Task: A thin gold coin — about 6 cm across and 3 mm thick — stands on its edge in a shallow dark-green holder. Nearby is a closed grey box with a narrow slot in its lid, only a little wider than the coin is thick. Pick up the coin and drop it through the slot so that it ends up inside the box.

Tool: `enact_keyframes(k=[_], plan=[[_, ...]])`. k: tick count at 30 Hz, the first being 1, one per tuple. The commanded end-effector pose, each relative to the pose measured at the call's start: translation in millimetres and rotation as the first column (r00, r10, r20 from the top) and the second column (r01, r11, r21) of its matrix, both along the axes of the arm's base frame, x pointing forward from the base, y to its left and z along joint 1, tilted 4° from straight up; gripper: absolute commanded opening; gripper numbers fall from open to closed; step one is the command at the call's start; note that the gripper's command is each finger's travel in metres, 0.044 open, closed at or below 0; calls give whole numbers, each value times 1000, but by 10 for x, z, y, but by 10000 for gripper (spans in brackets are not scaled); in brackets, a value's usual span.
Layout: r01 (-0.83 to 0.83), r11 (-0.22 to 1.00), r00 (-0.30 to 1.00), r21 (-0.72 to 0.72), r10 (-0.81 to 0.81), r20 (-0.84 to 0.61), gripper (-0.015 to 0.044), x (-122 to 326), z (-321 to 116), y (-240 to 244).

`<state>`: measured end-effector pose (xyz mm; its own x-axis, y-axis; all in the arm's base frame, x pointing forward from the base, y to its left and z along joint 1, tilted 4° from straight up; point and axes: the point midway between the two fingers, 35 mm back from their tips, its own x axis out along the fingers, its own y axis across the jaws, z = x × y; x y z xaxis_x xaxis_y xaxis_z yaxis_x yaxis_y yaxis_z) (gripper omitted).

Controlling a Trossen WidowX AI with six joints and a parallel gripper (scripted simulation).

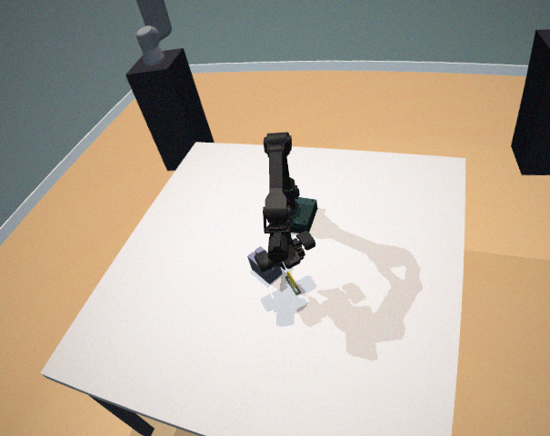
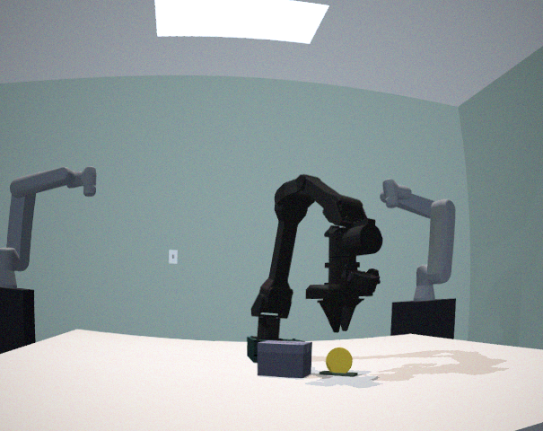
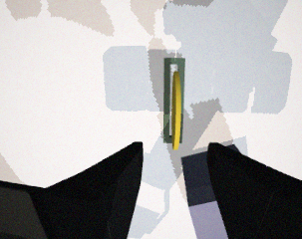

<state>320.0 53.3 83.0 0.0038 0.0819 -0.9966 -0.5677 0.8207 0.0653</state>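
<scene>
We see a gold coin [image 2: 338, 359] standing upright on its edge in a shallow dark-green holder [image 2: 338, 373] on a white tabletop [image 2: 123, 390]. A closed grey box [image 2: 284, 357] sits just beside the coin, apart from it. The black arm's end effector [image 2: 340, 327] hangs above the coin, pointing down, clear of it. Its fingers are partly open, with a gap between them, and grip nothing. From the wrist, the coin appears edge-on past the gap.
</scene>
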Motion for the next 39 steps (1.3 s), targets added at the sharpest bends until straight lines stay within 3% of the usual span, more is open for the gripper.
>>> enact_keyframes(k=[1, 39], plan=[[-3, 1000, 1000, -5, 3, 6, 161, 10, -55, -4], [-4, 1000, 1000, -5, 4, 6, 161, 43, -724, 41]])
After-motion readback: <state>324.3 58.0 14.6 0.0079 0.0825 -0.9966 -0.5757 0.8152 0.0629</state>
